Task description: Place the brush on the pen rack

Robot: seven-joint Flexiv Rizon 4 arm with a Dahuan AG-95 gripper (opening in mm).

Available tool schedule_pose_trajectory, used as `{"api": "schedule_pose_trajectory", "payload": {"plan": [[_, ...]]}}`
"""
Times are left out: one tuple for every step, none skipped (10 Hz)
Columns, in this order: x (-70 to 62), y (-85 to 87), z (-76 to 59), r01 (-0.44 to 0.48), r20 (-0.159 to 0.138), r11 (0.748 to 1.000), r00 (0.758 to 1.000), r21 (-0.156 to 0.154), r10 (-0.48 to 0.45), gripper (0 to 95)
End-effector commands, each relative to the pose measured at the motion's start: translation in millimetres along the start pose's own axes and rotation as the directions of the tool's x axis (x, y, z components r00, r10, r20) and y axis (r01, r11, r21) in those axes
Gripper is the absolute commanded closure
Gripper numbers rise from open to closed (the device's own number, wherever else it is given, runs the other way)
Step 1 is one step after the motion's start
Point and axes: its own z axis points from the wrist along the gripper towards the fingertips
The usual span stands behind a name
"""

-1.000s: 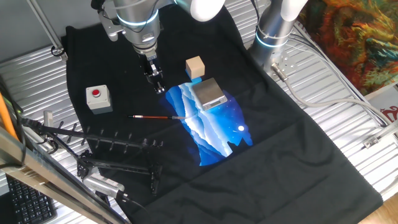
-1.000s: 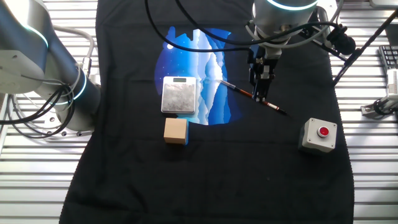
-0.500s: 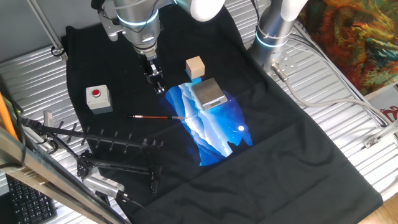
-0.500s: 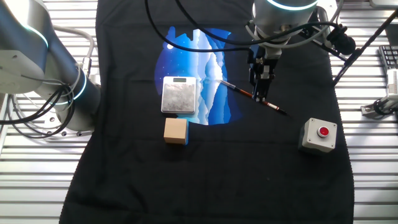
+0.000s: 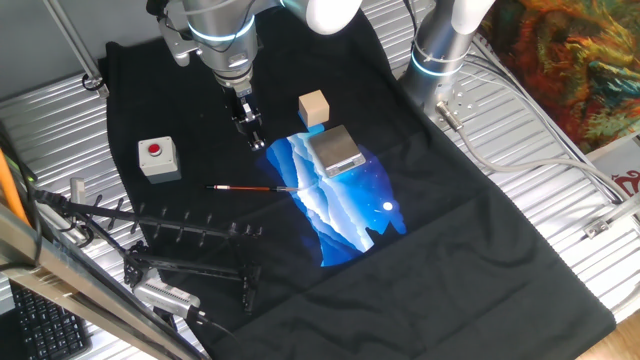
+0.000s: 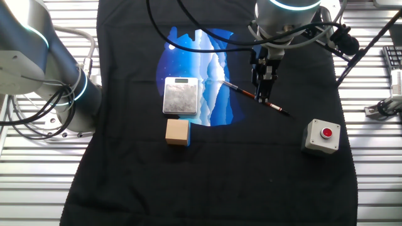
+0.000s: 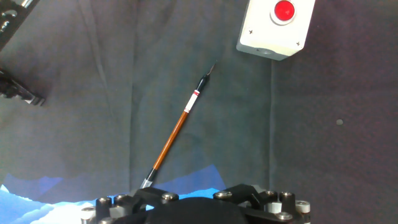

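Pincer hangs above the bench, empty; how far its fingers are parted we cannot tell. Our brush lies flat on the black cloth, its pale tip reaching the blue print, its dark end pointing toward the button box. We should drop straight down over the red middle, fingers across the shaft. Beyond it stands the rack.
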Motion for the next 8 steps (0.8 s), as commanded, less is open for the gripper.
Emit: {"api": "schedule_pose_trajectory", "payload": {"plan": [[0.3, 0.1, -0.6, -0.041, 0.085, 0.999, 0.996, 0.028, 0.038, 95.0], [0.8, 0.2, -1.9, -0.052, 0.086, 0.999, 0.995, -0.003, 0.052, 95.0], [1.4, 0.7, -3.4, -0.067, 0.086, 0.998, 0.994, -0.002, 0.067, 95.0], [1.6, 0.9, -4.2, -0.072, 0.086, 0.997, 0.994, -0.001, 0.072, 95.0], [1.9, 1.2, -4.9, -0.077, 0.086, 0.997, 0.993, -0.001, 0.077, 95.0], [2.2, 1.5, -5.7, -0.08, 0.087, 0.997, 0.993, 0.002, 0.079, 95.0], [2.2, 1.5, -5.8, -0.08, 0.087, 0.997, 0.993, 0.005, 0.08, 95.0], [2.2, 1.5, -5.8, -0.081, 0.088, 0.997, 0.993, 0.008, 0.08, 95.0]]}}
